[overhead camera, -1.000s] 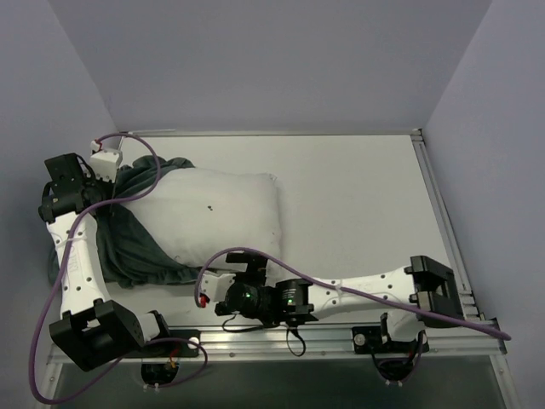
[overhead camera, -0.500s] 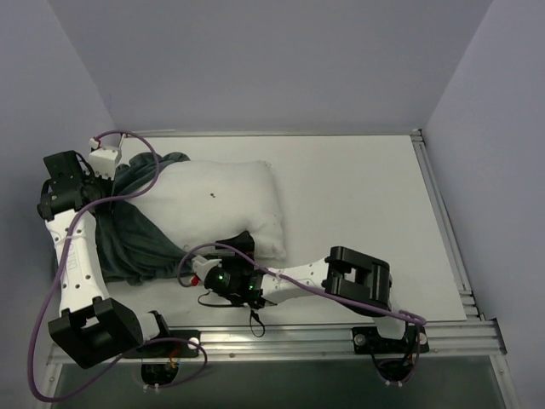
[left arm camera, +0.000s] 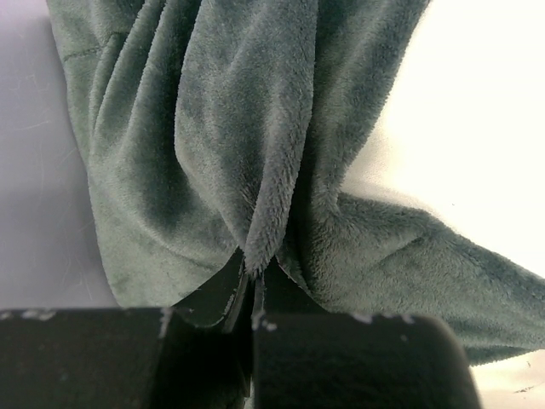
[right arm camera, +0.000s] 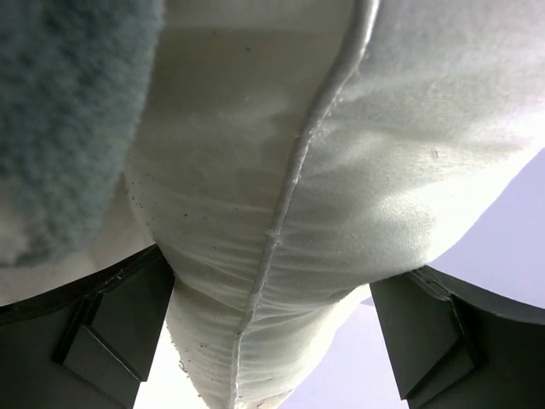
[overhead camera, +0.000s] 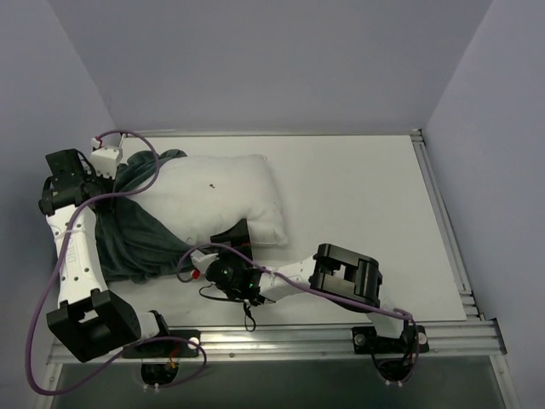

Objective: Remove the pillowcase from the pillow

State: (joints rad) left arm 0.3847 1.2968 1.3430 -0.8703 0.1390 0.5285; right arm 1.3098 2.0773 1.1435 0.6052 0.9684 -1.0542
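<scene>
The left arm stretches up the frame's left edge, jaws pinched together; the right arm folds toward lower centre, jaws wide.

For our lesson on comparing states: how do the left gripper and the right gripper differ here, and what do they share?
The left gripper is shut; the right gripper is open. The left gripper pinches a fold of the dark grey pillowcase; the right gripper straddles the seamed edge of the white pillow, a finger on each side. Both have fabric between their fingers.
</scene>
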